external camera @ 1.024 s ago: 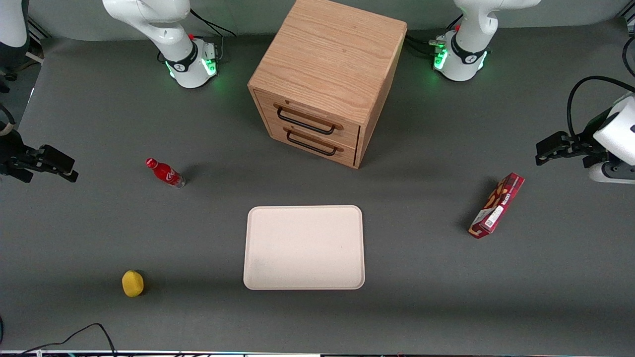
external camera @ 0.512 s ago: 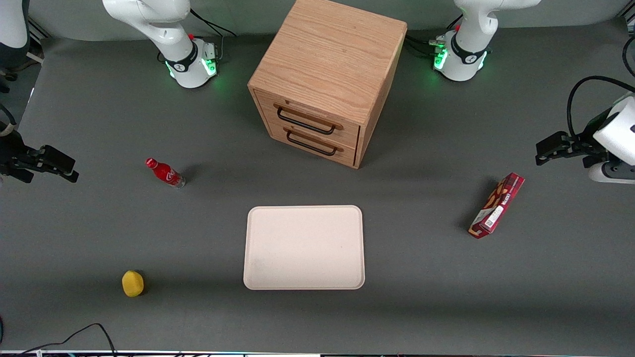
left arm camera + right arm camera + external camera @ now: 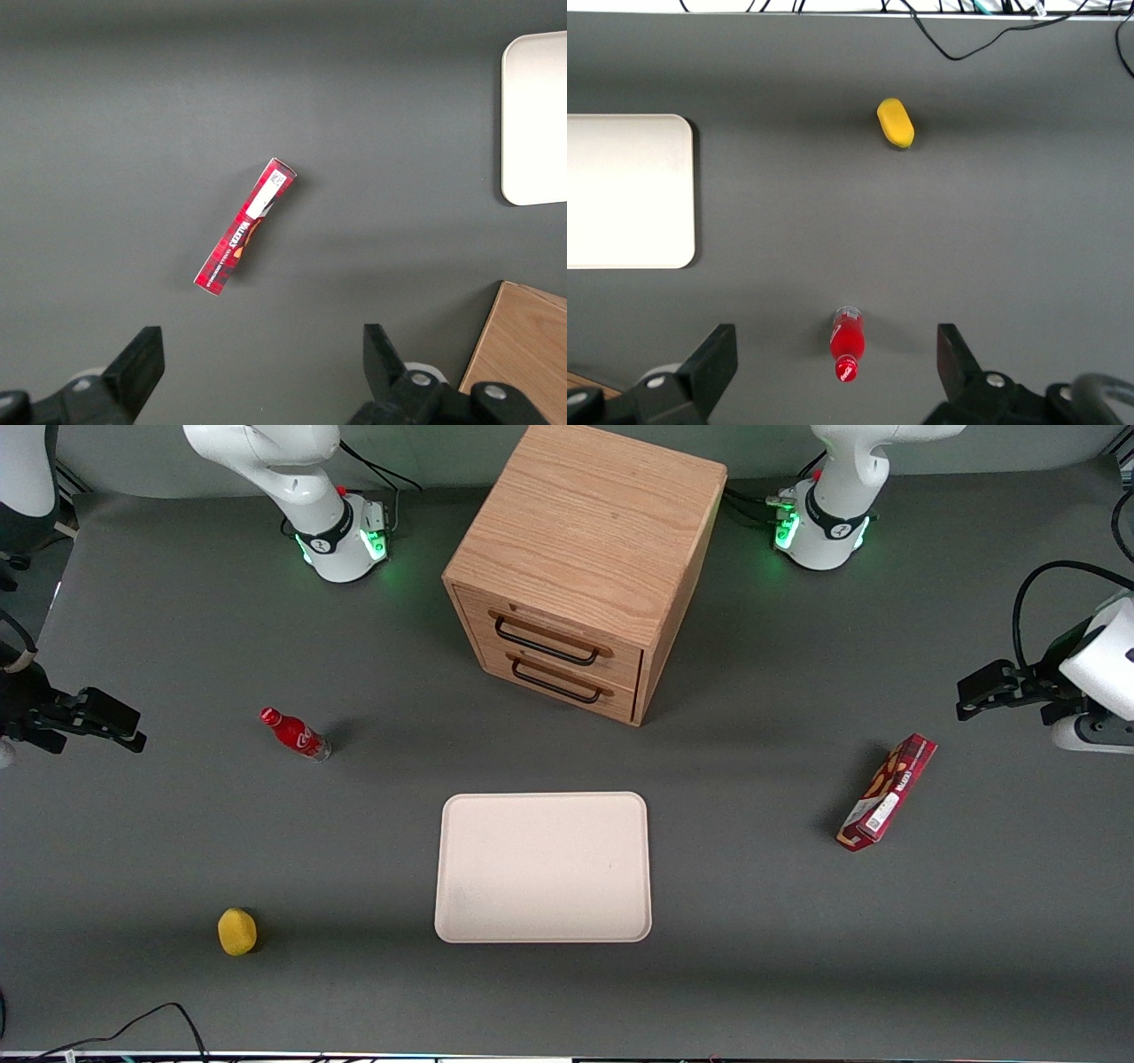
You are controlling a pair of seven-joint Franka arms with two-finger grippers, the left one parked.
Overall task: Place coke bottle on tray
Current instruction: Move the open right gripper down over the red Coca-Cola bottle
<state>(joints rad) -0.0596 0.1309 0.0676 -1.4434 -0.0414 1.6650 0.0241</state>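
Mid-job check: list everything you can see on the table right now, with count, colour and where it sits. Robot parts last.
coke bottle: 1, red, standing on the table, toward the working arm's end
tray: 1, pale cream, mid-table, in front of the cabinet
cabinet: 1, wood, two drawers, farther from the front camera than the tray
snack box: 1, red, toward the parked arm's end
yellow object: 1, nearer the front camera than the bottle
hand: 2, black, open, apart from the bottle
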